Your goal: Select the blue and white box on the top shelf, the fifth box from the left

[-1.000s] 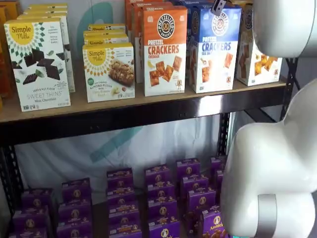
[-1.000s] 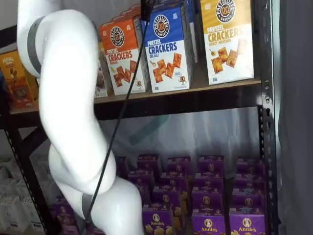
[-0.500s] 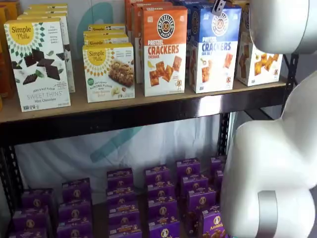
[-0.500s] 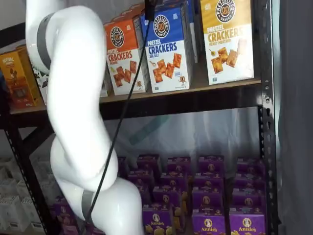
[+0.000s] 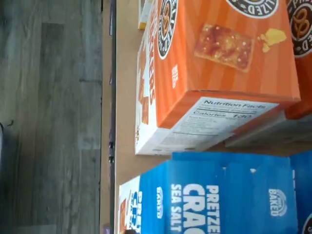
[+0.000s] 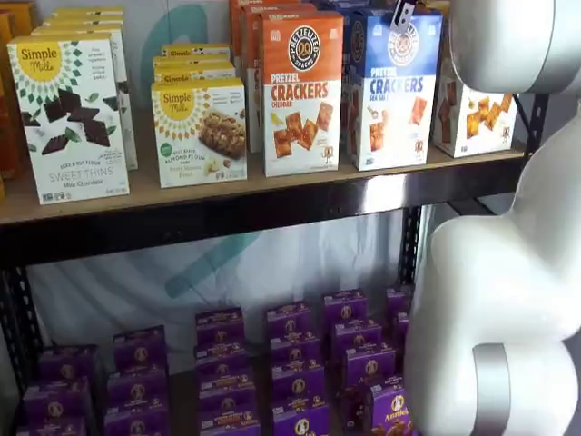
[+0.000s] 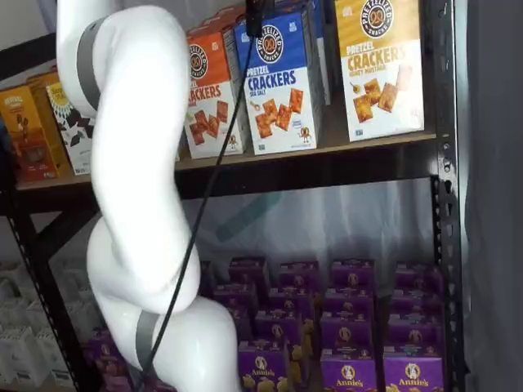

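The blue and white box stands upright on the top shelf (image 6: 272, 207) in both shelf views (image 6: 392, 91) (image 7: 282, 82), between an orange cheddar box (image 6: 301, 91) and a yellow-topped cracker box (image 7: 380, 65). The wrist view looks down on its blue top (image 5: 219, 195) and on the orange box (image 5: 219, 63) beside it. My gripper shows only as black fingertips at the upper edge, right above the blue and white box's top front (image 6: 402, 11) (image 7: 255, 12), with a cable hanging beside it. I cannot tell whether the fingers are open or shut.
Simple Mills boxes (image 6: 68, 113) (image 6: 200, 127) stand further left on the top shelf. Several purple Annie's boxes (image 6: 290, 363) fill the lower shelf. My white arm (image 7: 135, 188) (image 6: 508, 291) stands in front of the shelves. A black upright (image 7: 445, 196) bounds the shelf's right end.
My arm has swung to the right in one shelf view and now covers part of the orange cheddar box. The fingertips above the blue and white box have shifted slightly. The boxes have not moved.
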